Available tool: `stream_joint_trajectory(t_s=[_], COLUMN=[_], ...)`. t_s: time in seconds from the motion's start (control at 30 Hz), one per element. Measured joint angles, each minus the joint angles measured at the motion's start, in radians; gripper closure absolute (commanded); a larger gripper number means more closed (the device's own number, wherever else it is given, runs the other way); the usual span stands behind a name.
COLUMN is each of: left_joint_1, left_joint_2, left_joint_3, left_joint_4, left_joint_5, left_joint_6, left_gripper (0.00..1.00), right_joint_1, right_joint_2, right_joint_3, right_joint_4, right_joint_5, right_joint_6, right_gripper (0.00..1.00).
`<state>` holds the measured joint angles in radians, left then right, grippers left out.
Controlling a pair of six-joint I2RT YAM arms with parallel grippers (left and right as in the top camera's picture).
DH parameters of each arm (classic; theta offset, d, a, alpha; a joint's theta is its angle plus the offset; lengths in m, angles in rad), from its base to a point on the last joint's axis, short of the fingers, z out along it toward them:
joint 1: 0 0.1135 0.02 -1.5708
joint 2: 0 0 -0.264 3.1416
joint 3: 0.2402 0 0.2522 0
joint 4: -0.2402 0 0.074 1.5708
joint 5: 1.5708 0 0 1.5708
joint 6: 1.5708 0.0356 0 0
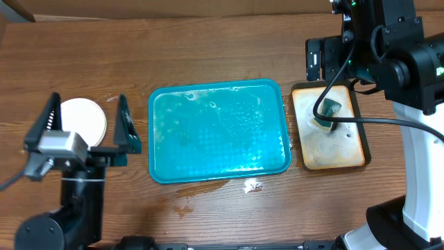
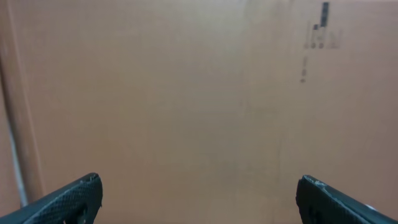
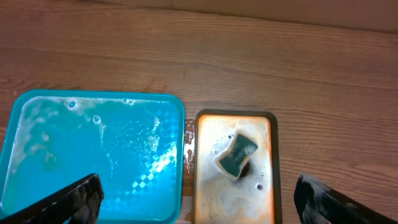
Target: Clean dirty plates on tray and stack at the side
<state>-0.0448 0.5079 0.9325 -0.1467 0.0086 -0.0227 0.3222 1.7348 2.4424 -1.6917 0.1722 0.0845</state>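
We think the job is done: the tray [image 1: 219, 173] is bare, the plates [image 1: 84, 118] sit aside, left gripper [image 2: 199, 198] and right gripper [image 3: 199, 193] spread wide, empty.

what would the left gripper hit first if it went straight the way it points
Likely the brown cardboard panel filling its view; nothing else shows ahead of the left gripper, depth unclear.

Left arm [image 1: 66, 208]: black, rounded joint housings.
Left gripper [image 1: 88, 104]: boxy silver-grey metal body; two dark, tapered fingers [image 1: 125, 128] of teal-tinged textured plastic.
Right arm [image 1: 399, 48]: bulky black housings above, a glossy white link below.
Right gripper [image 3: 202, 202]: black fingers [image 3: 71, 199] with a rough surface.
Thin black cable [image 1: 374, 119]: runs off the right arm housing.
Small green lights [image 1: 438, 69]: on the right arm housing.
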Motion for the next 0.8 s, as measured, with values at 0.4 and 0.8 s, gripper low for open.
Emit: stream_joint_trajectory(t_s=[0.4,0.8], left_joint_1=[0.0,0.0], left_joint_2=[-0.182,-0.421], left_joint_3=[-0.331,-0.615], left_joint_4=[0.15,0.206], left_joint_5=[0.034,0.041], left_joint_6=[0.0,0.0], left_gripper=[0.0,0.0], right_joint_1=[0.0,0.0], right_joint_2=[0.0,0.0], right_joint_3=[0.0,0.0], right_joint_4=[0.0,0.0], right_joint_5=[0.0,0.0], right_joint_6=[0.0,0.0], right_gripper=[0.0,0.0])
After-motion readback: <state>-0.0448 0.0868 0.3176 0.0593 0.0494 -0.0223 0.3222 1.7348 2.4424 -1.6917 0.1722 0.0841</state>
